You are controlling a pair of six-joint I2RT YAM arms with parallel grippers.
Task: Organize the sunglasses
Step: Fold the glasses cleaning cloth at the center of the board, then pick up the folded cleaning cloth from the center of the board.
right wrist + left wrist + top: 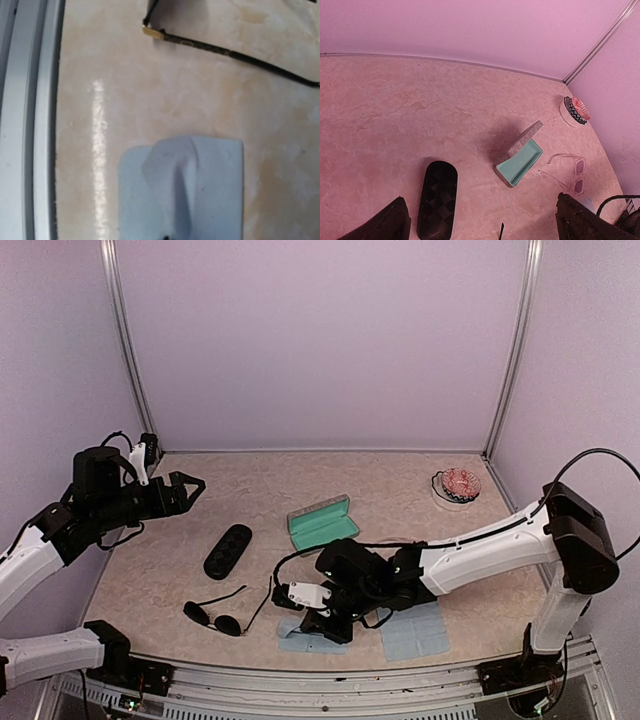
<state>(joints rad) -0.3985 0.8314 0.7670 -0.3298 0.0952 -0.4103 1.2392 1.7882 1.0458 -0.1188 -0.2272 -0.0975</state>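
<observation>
A: Where do the two pairs lie?

B: The dark sunglasses (215,618) lie unfolded near the front edge of the table (250,480), just left of the right gripper (312,628). The clear pink sunglasses (572,172) lie open beside the teal case (520,160), on the side away from the black case (228,551). From above, the right arm hides most of that pair.

A: And the grippers?

B: The right one is closed low over a pale blue cloth (192,185). The cloth rises in a ridge toward its fingers, so it looks pinched there. The left gripper (185,488) hangs wide open above the table's left side, holding nothing.

A: What could go wrong?

B: The pinch seems to take only a thin fold, so the cloth could slide out as it is raised. One arm of the dark pair lies near the cloth, though not touching it. A trailing corner could catch that arm and drag the glasses toward the front edge. The right forearm also stretches above the pink pair, and dropping it lower might press on the frame.

A: And the left side?

B: It is well apart from everything, so there is little risk there.
</observation>
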